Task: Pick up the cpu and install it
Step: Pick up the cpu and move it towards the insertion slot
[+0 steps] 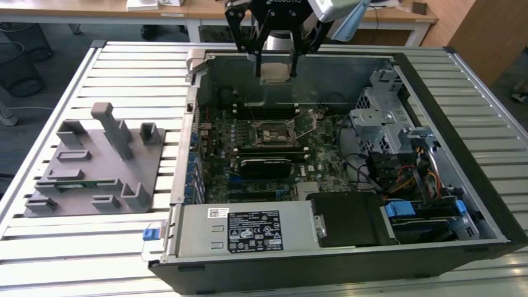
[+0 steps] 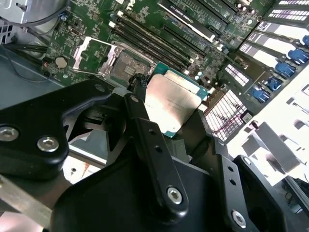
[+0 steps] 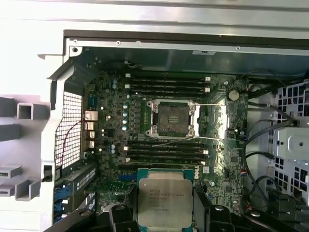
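Carry step in hand: cpu (image 3: 164,197) clamped in gripper (image 1: 276,67), at 12 o'clock of open socket (image 1: 276,132) in exterior view, apart. Calls for keeping cpu level, squared to socket.

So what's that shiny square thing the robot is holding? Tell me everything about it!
That is the cpu, a small flat square chip. Its top is shiny silver-grey metal with faint print, and it has a thin green rim. Black fingers pinch it by two opposite sides, holding it in the air above the green motherboard, not yet in the open socket.
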`<action>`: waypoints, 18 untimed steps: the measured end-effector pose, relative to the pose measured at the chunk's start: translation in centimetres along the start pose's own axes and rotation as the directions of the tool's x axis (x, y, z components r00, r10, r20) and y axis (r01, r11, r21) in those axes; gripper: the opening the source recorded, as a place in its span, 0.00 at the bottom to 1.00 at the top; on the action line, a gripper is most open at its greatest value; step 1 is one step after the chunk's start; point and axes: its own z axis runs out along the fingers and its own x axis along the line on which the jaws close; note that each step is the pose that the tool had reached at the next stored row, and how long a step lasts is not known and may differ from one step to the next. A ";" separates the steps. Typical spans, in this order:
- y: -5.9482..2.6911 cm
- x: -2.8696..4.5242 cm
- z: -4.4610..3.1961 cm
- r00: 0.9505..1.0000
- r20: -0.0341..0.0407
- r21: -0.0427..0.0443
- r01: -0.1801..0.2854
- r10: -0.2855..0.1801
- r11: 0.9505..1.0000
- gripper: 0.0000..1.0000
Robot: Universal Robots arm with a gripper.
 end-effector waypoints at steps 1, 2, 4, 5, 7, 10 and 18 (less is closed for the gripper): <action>0.01 -0.01 0.01 1.000 0.000 0.000 0.000 0.000 1.000 0.54; 0.02 -0.03 0.02 1.000 0.000 0.000 0.000 0.000 1.000 0.54; 0.03 -0.09 0.03 1.000 0.000 0.000 0.000 0.000 1.000 0.54; 0.17 -0.54 0.18 1.000 0.000 0.000 0.000 0.000 1.000 0.54; 0.22 -0.56 0.17 1.000 0.000 0.000 0.000 0.000 1.000 0.54; 0.24 -0.56 0.16 1.000 0.000 0.000 0.000 0.000 1.000 0.54; 0.34 -0.56 0.17 1.000 0.000 0.000 0.000 0.000 1.000 0.54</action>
